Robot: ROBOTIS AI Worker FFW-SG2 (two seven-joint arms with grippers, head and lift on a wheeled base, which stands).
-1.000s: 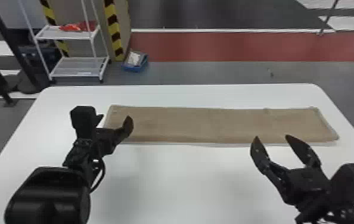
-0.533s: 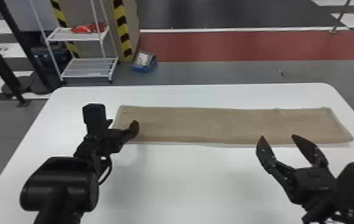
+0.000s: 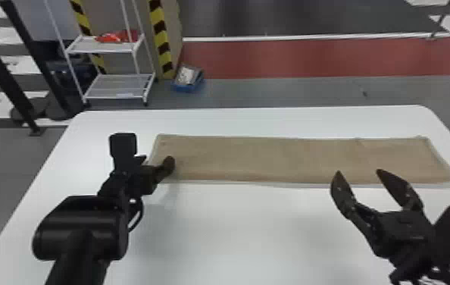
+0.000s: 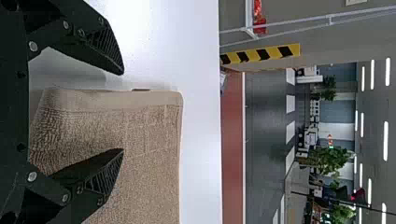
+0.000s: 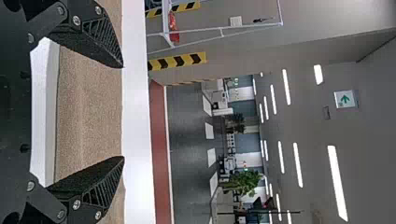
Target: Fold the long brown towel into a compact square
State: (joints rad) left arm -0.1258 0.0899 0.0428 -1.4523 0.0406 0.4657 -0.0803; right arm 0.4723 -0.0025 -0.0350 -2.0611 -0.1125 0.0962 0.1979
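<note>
The brown towel (image 3: pixel 273 159) lies flat and stretched out lengthwise across the white table. At its left end is my left gripper (image 3: pixel 158 163). In the left wrist view that gripper (image 4: pixel 123 112) stands open, one finger over the towel (image 4: pixel 144 135) and the other beyond its end edge, over bare table. My right gripper (image 3: pixel 358 174) is open in front of the towel's near edge, right of the middle. In the right wrist view the towel (image 5: pixel 88 112) stretches behind the spread fingers of the right gripper (image 5: pixel 123 112), with nothing held between them.
The white table (image 3: pixel 235 227) extends in front of the towel and in a narrower strip behind it. Beyond the table stand a white shelf rack (image 3: pixel 118 87) and a blue box (image 3: pixel 188 79) on the floor.
The head view has shifted slightly, so table and towel sit farther right in it. My left gripper looks slightly nearer the towel's near-left corner; the right one keeps nearly the same place.
</note>
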